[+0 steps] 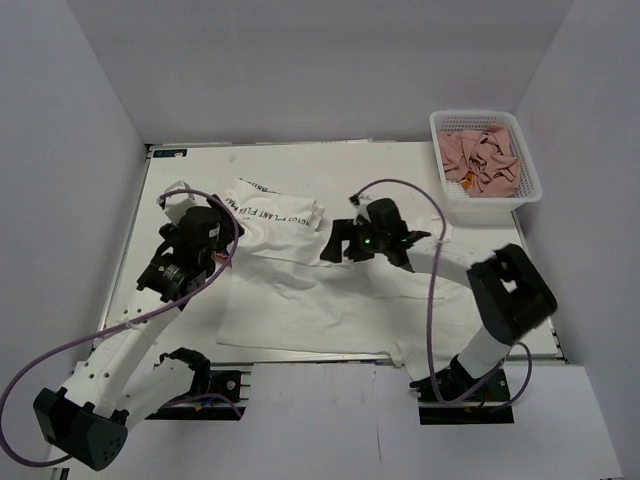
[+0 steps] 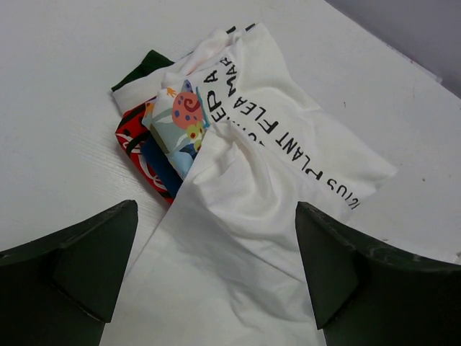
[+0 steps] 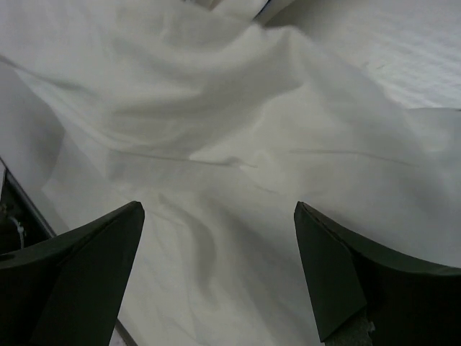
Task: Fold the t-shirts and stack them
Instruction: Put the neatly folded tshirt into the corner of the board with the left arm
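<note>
Several t-shirts [image 2: 189, 126] piled, perhaps four; white tee [image 1: 330, 300] spread, rumpled.

White tabletop [image 1: 400, 165], boxed in by plain pale grey walls [image 1: 300, 60] on three sides. White mesh basket [image 1: 492, 208] sits at its far right corner. Lighting is even and shadows are soft.

Open table [image 1: 330, 170] lies behind the t-shirts [image 1: 330, 300]; a mesh basket [image 1: 490, 208] blocks the far-right corner.

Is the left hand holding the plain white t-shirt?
No, the left hand is open above the plain white t-shirt, with no cloth pinched between its fingers.
</note>
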`<state>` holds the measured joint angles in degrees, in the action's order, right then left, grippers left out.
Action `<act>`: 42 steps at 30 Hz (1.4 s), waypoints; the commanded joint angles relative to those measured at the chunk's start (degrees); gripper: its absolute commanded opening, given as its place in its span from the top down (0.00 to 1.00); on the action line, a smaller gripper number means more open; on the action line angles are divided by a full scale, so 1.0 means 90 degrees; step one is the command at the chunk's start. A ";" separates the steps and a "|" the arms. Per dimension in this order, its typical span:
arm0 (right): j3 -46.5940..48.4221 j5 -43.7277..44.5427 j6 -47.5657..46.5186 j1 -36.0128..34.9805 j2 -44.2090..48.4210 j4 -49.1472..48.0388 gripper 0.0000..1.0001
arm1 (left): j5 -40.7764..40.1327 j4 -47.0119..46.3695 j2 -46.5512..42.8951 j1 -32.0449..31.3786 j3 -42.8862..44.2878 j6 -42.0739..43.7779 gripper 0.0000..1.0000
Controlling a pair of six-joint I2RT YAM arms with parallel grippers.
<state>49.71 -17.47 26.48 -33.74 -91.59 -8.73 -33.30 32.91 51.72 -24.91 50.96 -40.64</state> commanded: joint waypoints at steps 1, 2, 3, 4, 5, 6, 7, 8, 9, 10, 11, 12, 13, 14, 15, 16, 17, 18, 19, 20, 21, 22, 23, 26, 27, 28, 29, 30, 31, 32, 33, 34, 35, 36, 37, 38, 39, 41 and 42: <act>0.0442 -0.0363 0.0154 -0.0392 -0.0691 -0.0241 0.10 | 0.0310 -0.0403 0.0121 0.0004 0.0099 0.0296 0.00; 0.0462 -0.0286 0.0154 -0.0440 -0.0799 -0.0241 0.10 | 0.0369 -0.0404 0.0122 0.0004 0.0100 0.0384 0.00; 0.0482 -0.0169 0.0154 -0.0489 -0.0974 -0.0270 0.10 | 0.0457 -0.0511 0.0209 0.0004 0.0100 0.0385 0.00; 0.0521 -0.0032 0.0125 -0.0490 -0.1101 -0.0241 0.10 | 0.0516 -0.0637 0.0307 0.0004 0.0100 0.0462 0.00; 0.0560 0.0037 0.0124 -0.0499 -0.1180 -0.0231 0.10 | 0.0603 -0.0706 0.0366 0.0004 0.0100 0.0531 0.00; 0.0580 0.0095 0.0173 -0.0490 -0.1306 -0.0086 0.10 | 0.0604 -0.0775 0.0434 0.0004 0.0100 0.0532 0.00; 0.0560 0.0125 0.0376 -0.0432 -0.1433 -0.0026 0.10 | 0.0682 -0.0833 0.0512 0.0004 0.0100 0.0532 0.00; 0.0435 0.0183 0.0426 -0.0412 -0.1512 0.0022 0.10 | 0.0760 -0.0911 0.0696 0.0004 0.0100 0.0609 0.00; 0.0366 0.0464 0.0504 -0.0373 -0.1493 0.0091 0.10 | 0.0760 -0.0912 0.0795 0.0004 0.0187 0.0610 0.00; 0.0268 0.0564 0.0718 -0.0324 -0.1425 0.0140 0.10 | 0.0818 -0.0912 0.0892 0.0004 0.0187 0.0610 0.00; 0.0171 0.0681 0.0759 -0.0275 -0.1367 0.0140 0.10 | 0.0819 -0.0912 0.1000 0.0004 0.0361 0.0610 0.00; -0.0207 0.0924 0.0856 -0.0217 -0.1298 0.0324 0.10 | 0.0819 -0.0825 0.1194 0.0004 0.0441 0.0610 0.00; -0.0366 0.1226 0.1031 -0.0081 -0.1114 0.0393 0.10 | 0.0819 -0.0824 0.1283 0.0004 0.0509 0.0677 0.00; -0.0658 0.1345 0.1216 0.0085 -0.0890 0.0568 0.10 | 0.0819 -0.0766 0.1361 0.0004 0.0568 0.0678 0.00; -0.0950 0.1530 0.1353 0.0309 -0.0781 0.0753 0.10 | 0.0819 -0.0766 0.1478 0.0004 0.0636 0.0765 0.00; -0.1282 0.1638 0.1403 0.0388 -0.0490 0.0871 0.10 | 0.0819 -0.0766 0.1479 0.0004 0.0695 0.0766 0.00; -0.1440 0.1562 0.1462 0.0805 -0.0159 0.0950 0.10 | 0.0877 -0.0766 0.1576 0.0004 0.0695 0.0834 0.00; -0.1722 0.1532 0.1501 0.0925 0.0212 0.1154 0.10 | 0.0878 -0.0833 0.1577 0.0004 0.0695 0.0902 0.00; -0.2025 0.1493 0.1530 0.1052 0.0409 0.1272 0.10 | 0.0965 -0.0834 0.1664 0.0004 0.0763 0.0961 0.00; -0.2182 0.1309 0.1579 0.1411 0.1020 0.1215 0.10 | 0.0966 -0.0892 0.1752 0.0004 0.0764 0.0961 0.00; -0.2551 0.1239 0.1618 0.1521 0.1220 0.1243 0.10 | 0.1053 -0.0970 0.1811 0.0004 0.0764 0.1058 0.00; -0.2642 0.1190 0.1618 0.1619 0.1396 0.1292 0.10 | 0.1121 -0.1029 0.1869 0.0004 0.0822 0.1223 0.00; -0.2730 0.1248 0.1657 0.1813 0.1572 0.1505 0.10 | 0.1247 -0.1087 0.1938 0.0004 0.0822 0.1302 0.00; -0.2838 0.1909 0.1667 0.2176 0.2566 0.2062 0.10 | 0.1473 -0.1146 0.2308 -0.0074 0.1056 0.1546 0.00; -0.2858 0.2212 0.1638 0.2263 0.2840 0.2199 0.10 | 0.1580 -0.1146 0.2425 -0.0074 0.1115 0.1615 0.00; -0.2848 0.2215 0.1454 0.2341 0.3036 0.2259 0.10 | 0.1793 -0.1146 0.2688 -0.0074 0.1212 0.1673 0.00; -0.2800 0.2205 0.1385 0.2371 0.3115 0.2269 0.10 | 0.1796 -0.1146 0.2826 -0.0074 0.1213 0.1732 0.00; -0.2799 0.2080 0.1210 0.2410 0.3213 0.2269 0.10 | 0.1796 -0.1146 0.2962 -0.0074 0.1290 0.1733 0.00; -0.2809 0.2011 0.1131 0.2401 0.3204 0.2211 0.10 | 0.1796 -0.1146 0.3254 -0.0074 0.1368 0.1733 0.00; -0.2828 0.1449 0.0966 0.2410 0.3175 0.1930 0.10 | 0.1796 -0.1146 0.3411 -0.0074 0.1446 0.1655 0.00; -0.2857 0.1308 0.0829 0.2401 0.3107 0.1840 0.10 | 0.1854 -0.1146 0.3558 -0.0016 0.1447 0.1655 0.00; -0.2858 0.1181 0.0789 0.2391 0.3058 0.1762 0.10 | 0.1932 -0.1079 0.3714 -0.0016 0.1447 0.1481 0.00; -0.2867 0.0977 0.0769 0.2391 0.3009 0.1626 0.10 | 0.1932 -0.1078 0.4006 -0.0016 0.1515 0.1411 0.00; -0.2877 0.0917 0.0701 0.2410 0.2883 0.1586 0.10 | 0.1691 -0.0991 0.4144 0.0042 0.1516 0.1343 0.00; -0.2868 0.0858 0.0681 0.2401 0.2863 0.1489 0.10 | 0.1621 -0.0855 0.4310 0.0043 0.1574 0.1197 0.00; -0.2867 0.0800 0.0681 0.2410 0.2824 0.1468 0.10 | 0.1620 -0.0786 0.4466 0.0043 0.1574 0.1196 0.00; -0.2887 0.0760 0.0662 0.2401 0.2794 0.1372 0.10 | 0.1494 -0.0727 0.4796 0.0130 0.1642 0.1118 0.00; -0.2906 0.0721 0.0671 0.2391 0.2745 0.1332 0.10 | 0.1357 -0.0726 0.5111 0.0267 0.1721 0.1059 0.00; -0.2926 0.0702 0.0671 0.2391 0.2726 0.1264 0.10 | 0.1298 -0.0726 0.5470 0.0441 0.1788 0.0972 0.00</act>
<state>24.53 -8.49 33.93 -12.12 -65.87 3.60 -18.85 24.01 96.97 -23.97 65.12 -29.41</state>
